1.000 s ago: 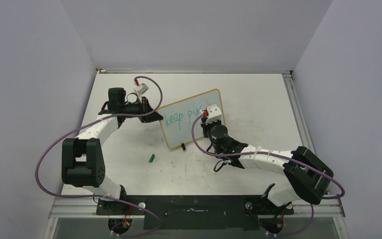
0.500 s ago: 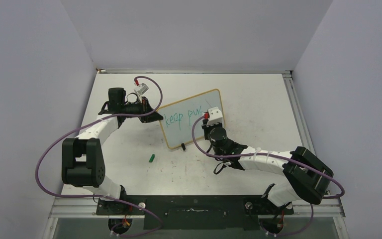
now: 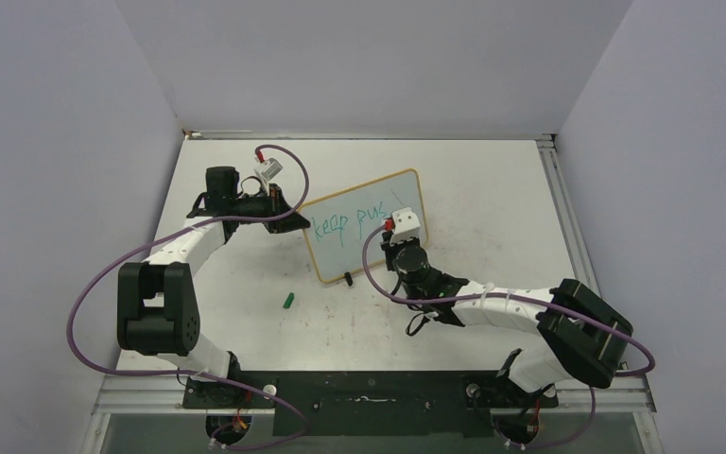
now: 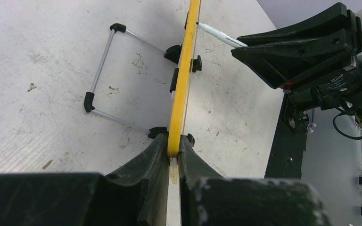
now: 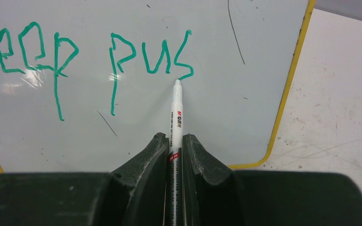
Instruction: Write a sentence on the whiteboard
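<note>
1. Two arms work one small whiteboard [image 3: 364,255], which stands upright on its wire stand [image 4: 101,70] near the middle of the scuffed white table [image 3: 501,189], its face turned toward the right arm
2. Left gripper [image 4: 173,140] is clamped on the board's left end, with the yellow frame edge pinched between both fingers and running straight out from the jaws
3. Right gripper [image 5: 174,137] is closed around a white marker [image 5: 176,113], whose barrel lies along the gap between the fingers and sticks out ahead of them
4. Marker tip meets the board face just below the tail of the last letter
5. Teal-green sentence [image 5: 99,54] reads "keep pus" so far, in one line across the upper part of the board, directly ahead of the right jaws
6. Small green object [image 3: 287,301] lies on the table near the board's near-left corner, apart from both arms
</note>
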Tool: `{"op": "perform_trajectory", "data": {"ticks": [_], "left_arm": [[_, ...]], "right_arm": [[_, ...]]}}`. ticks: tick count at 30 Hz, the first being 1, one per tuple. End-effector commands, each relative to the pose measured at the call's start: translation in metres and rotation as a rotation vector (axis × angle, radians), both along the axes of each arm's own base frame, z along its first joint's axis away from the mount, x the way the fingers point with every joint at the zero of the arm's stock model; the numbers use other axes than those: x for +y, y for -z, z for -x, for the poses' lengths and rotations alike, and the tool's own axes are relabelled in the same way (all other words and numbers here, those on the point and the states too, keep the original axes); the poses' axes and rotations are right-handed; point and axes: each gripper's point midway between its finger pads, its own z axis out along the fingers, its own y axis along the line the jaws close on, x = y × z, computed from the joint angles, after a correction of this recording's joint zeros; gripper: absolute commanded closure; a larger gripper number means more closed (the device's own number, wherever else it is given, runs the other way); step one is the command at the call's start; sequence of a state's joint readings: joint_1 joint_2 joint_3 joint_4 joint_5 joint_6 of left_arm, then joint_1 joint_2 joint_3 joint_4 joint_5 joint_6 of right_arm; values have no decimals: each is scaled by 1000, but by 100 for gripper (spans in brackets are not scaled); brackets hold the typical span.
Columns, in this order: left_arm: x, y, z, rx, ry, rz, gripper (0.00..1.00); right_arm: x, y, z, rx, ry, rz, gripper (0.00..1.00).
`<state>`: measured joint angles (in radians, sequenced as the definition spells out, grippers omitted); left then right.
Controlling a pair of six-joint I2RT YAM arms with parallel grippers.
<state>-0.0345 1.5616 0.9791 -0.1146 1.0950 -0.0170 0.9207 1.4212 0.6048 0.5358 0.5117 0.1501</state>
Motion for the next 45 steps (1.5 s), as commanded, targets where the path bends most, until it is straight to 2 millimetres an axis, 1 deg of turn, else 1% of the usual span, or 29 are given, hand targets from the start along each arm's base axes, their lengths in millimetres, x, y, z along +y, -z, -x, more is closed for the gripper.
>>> {"op": "perform_trajectory", "data": {"ticks": [1,5,9,15,18,24,29,34,39,42,45], "left_arm": [[3,-21,-11,-77,-15,-13,100],[3,-21,-11,-79,-15,-14,100],[3,-22,-11,-83,-16,-14,100],[3,-22,-11,-82,-18,-15,100],[3,-20,-11,-79,-19,-17,100],[3,-19,-12,-101,-11,-27,100],[3,-18,-11,-99,-11,-28,100],[4,-19,-12,-100,-12,-28,100],[4,-19,-12,-101,-12,-30,100],[4,-19,-11,-100,-12,-30,100],[4,-19,-12,-101,-12,-30,100]], "right_arm": [[4,-21,2,-38,-5,-60,95],[0,-46,0,-85,1,-86,95],[-4,-60,-11,-119,19,-76,95],[-1,-70,-29,-141,23,-58,95],[2,-69,-35,-144,18,-51,95],[2,-70,-44,-148,22,-55,95],[1,-60,-48,-127,13,-49,95],[1,-46,-46,-94,5,-35,95],[-6,-30,-37,-54,10,-43,95],[-11,-17,-29,-24,13,-46,95],[-12,-7,-22,-1,11,-48,95]]}}
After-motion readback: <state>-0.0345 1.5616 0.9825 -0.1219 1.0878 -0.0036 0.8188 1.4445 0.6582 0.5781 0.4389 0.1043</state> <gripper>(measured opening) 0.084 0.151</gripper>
